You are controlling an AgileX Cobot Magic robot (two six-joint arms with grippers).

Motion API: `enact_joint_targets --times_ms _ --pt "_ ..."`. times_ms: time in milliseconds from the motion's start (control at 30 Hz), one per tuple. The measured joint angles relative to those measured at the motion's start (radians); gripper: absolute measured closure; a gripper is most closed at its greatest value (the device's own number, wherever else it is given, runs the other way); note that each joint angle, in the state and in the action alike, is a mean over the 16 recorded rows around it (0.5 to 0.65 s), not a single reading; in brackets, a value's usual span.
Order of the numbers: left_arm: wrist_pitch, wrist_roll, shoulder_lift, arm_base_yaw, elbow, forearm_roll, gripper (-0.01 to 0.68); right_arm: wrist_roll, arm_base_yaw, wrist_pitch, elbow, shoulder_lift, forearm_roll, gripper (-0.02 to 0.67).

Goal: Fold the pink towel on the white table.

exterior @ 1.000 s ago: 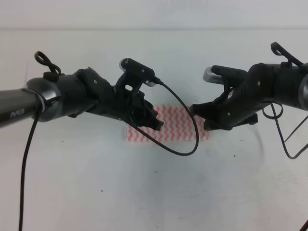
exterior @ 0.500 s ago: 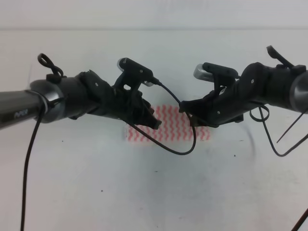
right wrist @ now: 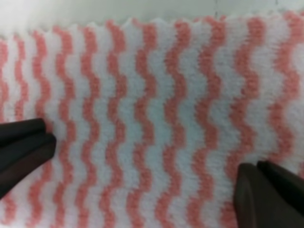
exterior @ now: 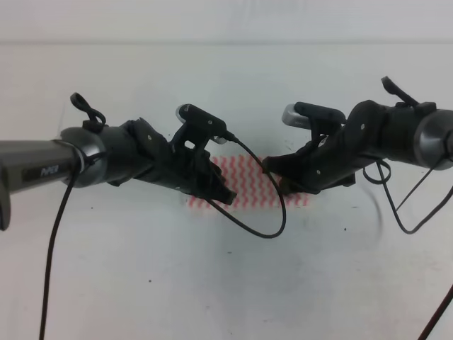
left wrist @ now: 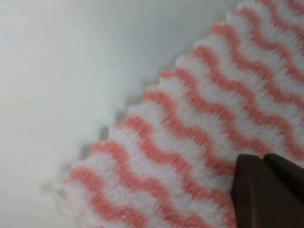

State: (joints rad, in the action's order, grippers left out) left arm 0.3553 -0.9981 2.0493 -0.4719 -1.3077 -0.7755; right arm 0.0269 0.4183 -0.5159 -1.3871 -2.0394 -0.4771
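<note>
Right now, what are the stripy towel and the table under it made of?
The pink towel looks like soft, fuzzy cloth, maybe fleece or microfiber: its wavy stripes look fluffy and its edge is scalloped and a bit frayed. The white table looks hard and smooth with a dull finish, perhaps laminate or painted board; it shows only faint specks.

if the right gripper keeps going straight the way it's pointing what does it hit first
Most likely the pink towel. The right gripper is open, fingers spread over striped cloth that fills its wrist view; nothing lies between. How far above it sits is unclear.
</note>
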Motion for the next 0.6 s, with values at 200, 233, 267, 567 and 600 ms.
enact_joint_targets --times_ms 200,233,267,567,600 --pt "0.039 0.0 0.0 0.0 -0.001 0.0 0.677 0.0 -0.001 -0.015 -0.001 -0.01 0.002 0.667" --pt "0.047 0.001 0.0 0.0 -0.001 -0.001 0.677 0.0 -0.001 -0.019 -0.002 -0.01 0.002 0.667" --pt "0.056 0.001 0.0 0.0 -0.001 -0.001 0.677 0.0 -0.001 -0.024 -0.002 -0.01 0.002 0.667" --pt "0.117 0.004 -0.002 0.0 -0.003 -0.002 0.678 0.004 -0.001 -0.079 -0.002 0.005 0.011 0.667" --pt "0.12 0.005 -0.002 0.0 -0.003 -0.002 0.678 0.008 -0.001 -0.083 -0.002 0.01 0.015 0.667"
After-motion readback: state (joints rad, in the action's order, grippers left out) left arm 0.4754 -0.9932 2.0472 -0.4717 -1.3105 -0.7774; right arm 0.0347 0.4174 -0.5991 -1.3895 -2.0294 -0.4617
